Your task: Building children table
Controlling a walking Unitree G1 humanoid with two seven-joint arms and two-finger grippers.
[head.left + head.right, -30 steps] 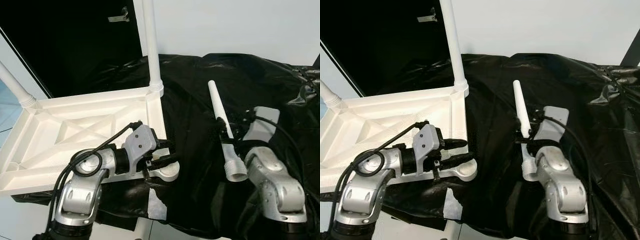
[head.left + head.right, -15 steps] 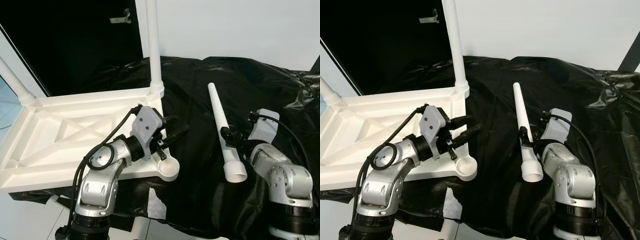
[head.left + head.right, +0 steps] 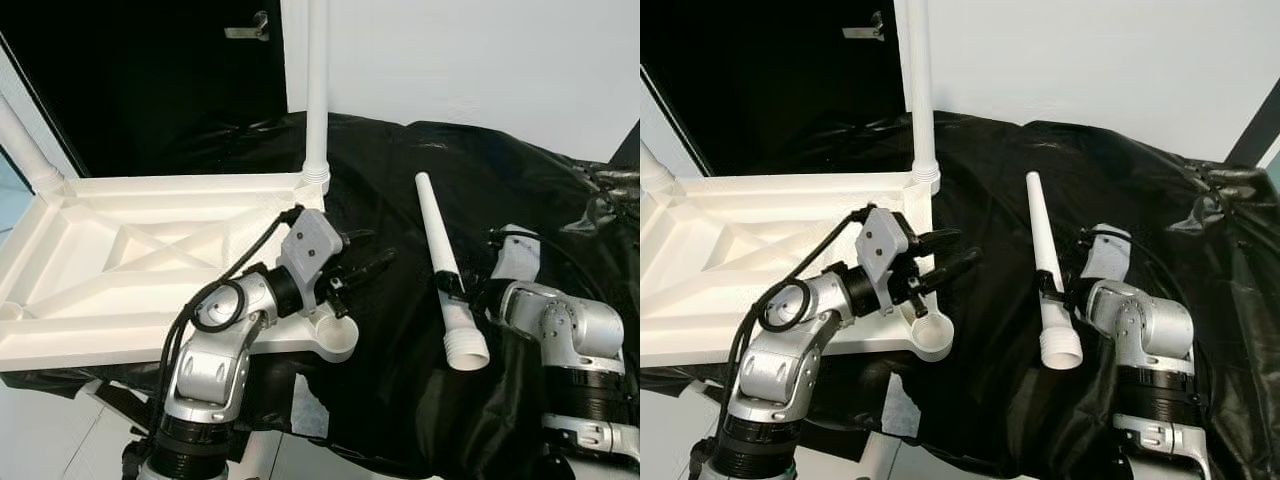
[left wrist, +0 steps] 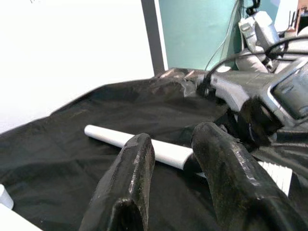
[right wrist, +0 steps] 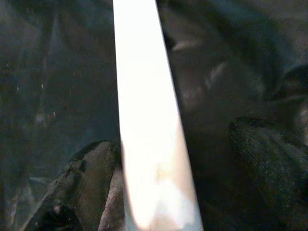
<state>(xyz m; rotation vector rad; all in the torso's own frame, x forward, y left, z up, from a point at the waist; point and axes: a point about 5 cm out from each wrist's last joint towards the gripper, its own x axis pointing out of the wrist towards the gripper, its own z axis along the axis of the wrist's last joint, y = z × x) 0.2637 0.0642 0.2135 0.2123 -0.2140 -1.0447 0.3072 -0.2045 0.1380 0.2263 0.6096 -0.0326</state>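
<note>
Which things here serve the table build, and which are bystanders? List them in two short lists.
For the build: upturned white tabletop; two fitted legs; empty corner socket; loose leg; left hand, open; right hand at the loose leg.

Bystanders: black sheet; door handle.

The white plastic tabletop (image 3: 150, 270) lies upside down, its ribbed underside up, with two legs (image 3: 317, 90) standing upright in its far corner sockets. A loose white leg (image 3: 444, 270) (tapered, its wide threaded end nearest) lies beside it on black sheeting.
</note>
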